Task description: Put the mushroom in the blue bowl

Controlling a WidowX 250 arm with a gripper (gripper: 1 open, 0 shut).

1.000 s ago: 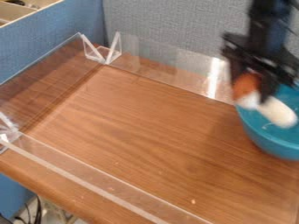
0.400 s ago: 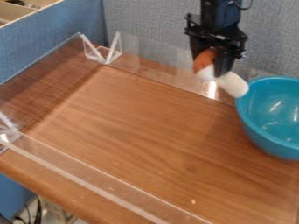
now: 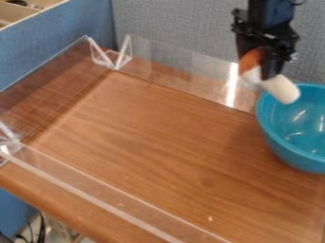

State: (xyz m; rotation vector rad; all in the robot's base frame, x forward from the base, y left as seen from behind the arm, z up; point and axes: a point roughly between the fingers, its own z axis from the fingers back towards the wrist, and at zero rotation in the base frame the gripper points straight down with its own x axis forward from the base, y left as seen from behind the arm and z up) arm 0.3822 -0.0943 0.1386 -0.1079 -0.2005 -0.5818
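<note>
My gripper [image 3: 261, 63] hangs at the upper right, pointing down, shut on the mushroom [image 3: 279, 87]. The reddish-orange cap sits between the dark fingers [image 3: 271, 59], and the cream-white stem sticks out below to the right. The stem's tip hovers just above the far-left rim of the blue bowl [image 3: 290, 140]. This glossy turquoise bowl stands on the wooden table at the right edge of the view, partly cut off, and nothing shows inside it.
The wooden tabletop [image 3: 140, 142] is fenced by low clear acrylic walls [image 3: 76, 185], with clear brackets [image 3: 112, 52] at the far left corner. A blue fabric partition [image 3: 165, 28] stands behind, and a cardboard box [image 3: 32, 14] at the top left.
A second ago the gripper held the mushroom low over the bowl. It then rose and swung left of the bowl, and now it has come back right to the bowl's left rim.
</note>
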